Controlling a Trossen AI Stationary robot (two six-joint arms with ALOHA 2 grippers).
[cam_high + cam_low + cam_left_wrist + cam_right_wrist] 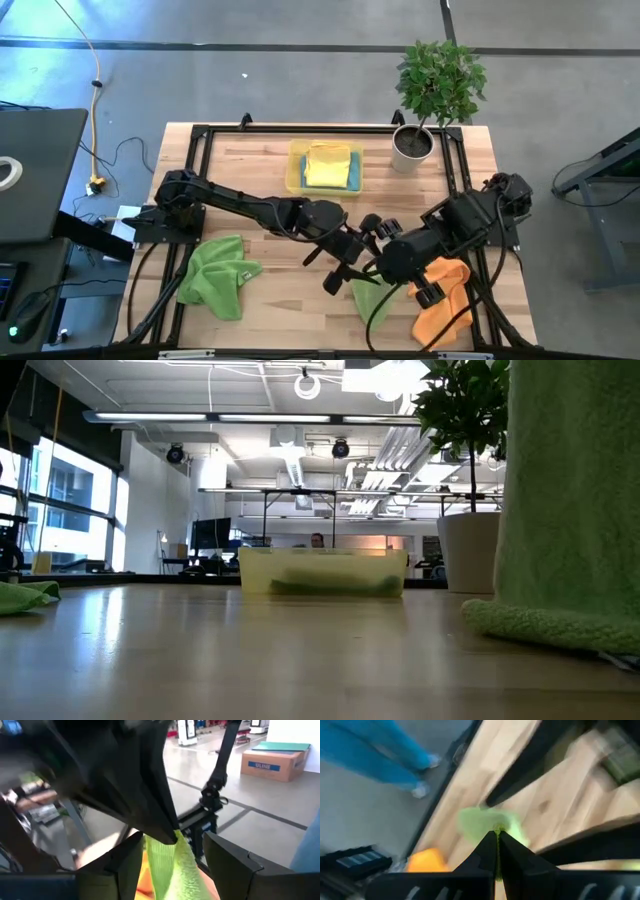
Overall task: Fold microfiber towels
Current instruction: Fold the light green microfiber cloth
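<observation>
Hanging between both arms near the front of the wooden worktop [270, 170], high view: soft green microfiber towel [372, 297], lifted. Right tool [375, 262] and left tool [345, 268] meet just above it. Low view: towel drapes down, lower edge resting on the worktop. Left wrist view: left tool's jaws spread wide either side of the hanging cloth, not gripping. Right wrist view: right tool clamped on a towel corner. Risk: a thin corner pinch may slip, dropping the cloth in a heap.
</observation>
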